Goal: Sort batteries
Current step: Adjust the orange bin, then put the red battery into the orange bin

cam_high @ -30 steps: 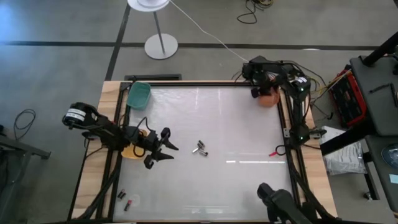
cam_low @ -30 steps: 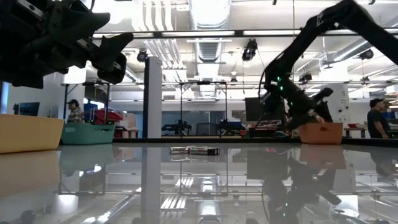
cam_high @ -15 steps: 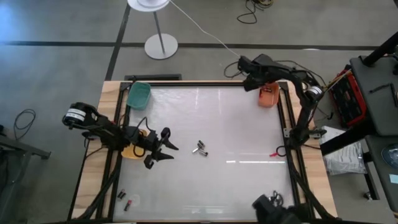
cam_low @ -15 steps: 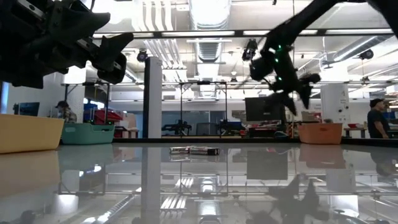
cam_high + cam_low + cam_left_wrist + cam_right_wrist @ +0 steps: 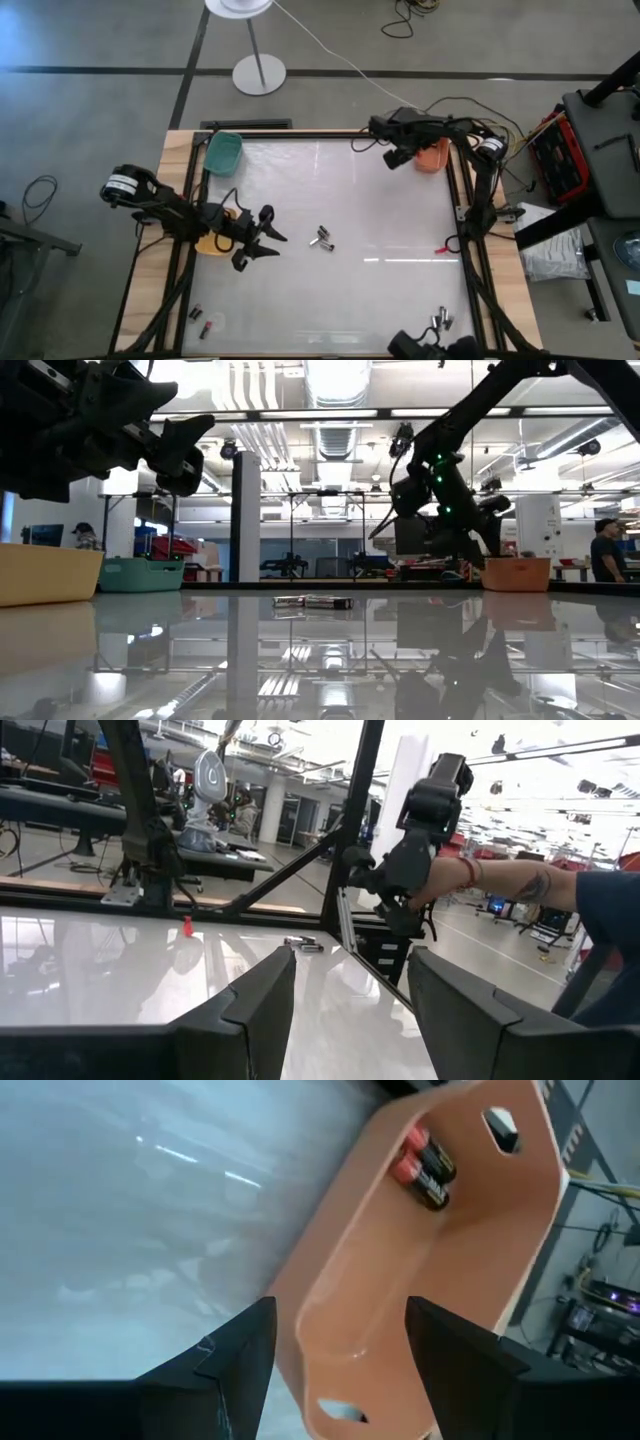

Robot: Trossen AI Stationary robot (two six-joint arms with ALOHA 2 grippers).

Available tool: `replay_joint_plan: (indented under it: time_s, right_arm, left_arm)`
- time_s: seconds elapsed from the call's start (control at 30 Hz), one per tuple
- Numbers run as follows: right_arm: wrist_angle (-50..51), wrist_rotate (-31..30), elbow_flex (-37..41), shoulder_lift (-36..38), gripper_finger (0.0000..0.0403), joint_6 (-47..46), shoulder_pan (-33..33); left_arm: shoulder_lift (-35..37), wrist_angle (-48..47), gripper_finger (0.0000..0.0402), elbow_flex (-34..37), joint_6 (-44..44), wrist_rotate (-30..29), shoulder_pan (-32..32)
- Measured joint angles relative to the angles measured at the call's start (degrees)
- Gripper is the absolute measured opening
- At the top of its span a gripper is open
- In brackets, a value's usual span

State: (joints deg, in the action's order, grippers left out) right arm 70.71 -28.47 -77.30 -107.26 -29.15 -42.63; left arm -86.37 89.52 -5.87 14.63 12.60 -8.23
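While the right gripper (image 5: 392, 158) hangs open-fingered beside the orange plastic bin (image 5: 433, 155) at the table's far edge, the open, empty left gripper (image 5: 262, 240) faces three small silver-grey cylindrical batteries (image 5: 321, 239) lying amid bare tabletop.

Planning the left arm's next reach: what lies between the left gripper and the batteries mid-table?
Nothing: in the high view, only bare table separates the open left gripper from the batteries.

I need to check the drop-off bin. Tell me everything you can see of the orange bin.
The orange bin is smooth plastic, oblong, with a slot in each end wall. It stands upright at the table's far right corner. Two dark, red-marked batteries lie side by side inside at one end. The right end effector hangs open above it.
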Motion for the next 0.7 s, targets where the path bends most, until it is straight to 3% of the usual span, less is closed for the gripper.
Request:
replay_joint_plan:
  time_s: [0.47, 0.7]
  right_arm:
    - [6.4, -4.7, 1.3, 1.0, 0.0215, -1.0, 0.6]
    - [3.1, -4.7, 1.1, 7.5, 0.0223, -0.5, 5.9]
  left_arm:
    - [0.0, -0.5, 0.0175, 0.0, 0.1, 0.0, 0.0]
    - [0.0, -2.9, 0.0175, 0.0, 1.5, 0.0, 0.0]
